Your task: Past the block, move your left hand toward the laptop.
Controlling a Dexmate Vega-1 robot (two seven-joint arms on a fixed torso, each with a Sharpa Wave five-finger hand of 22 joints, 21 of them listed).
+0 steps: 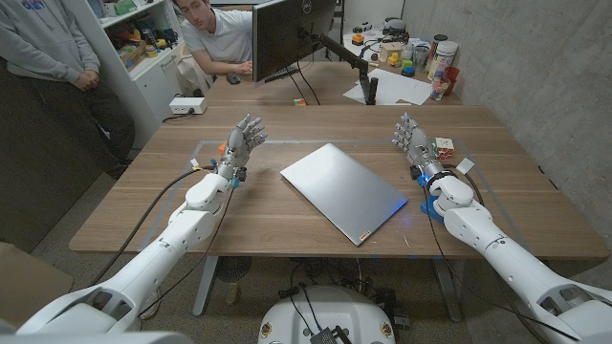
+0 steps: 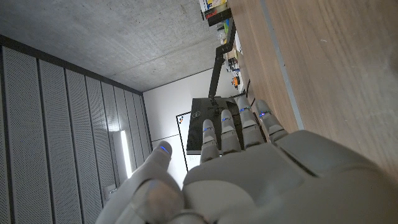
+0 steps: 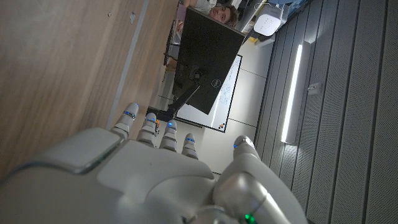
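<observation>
The left hand (image 1: 246, 137) stands near the table's left side with its fingers apart and nothing in them, well apart from the closed grey laptop (image 1: 344, 191) lying flat at the middle of the wooden table (image 1: 143, 205); a small orange block (image 1: 223, 149) seems to sit just beside that hand, though it is too small to be sure. The right hand (image 1: 413, 139) is likewise spread and empty near a coloured cube (image 1: 444, 147). By my judgement the reach has not begun, and the next move calls for a sweep rightward past the block to the laptop's near edge
</observation>
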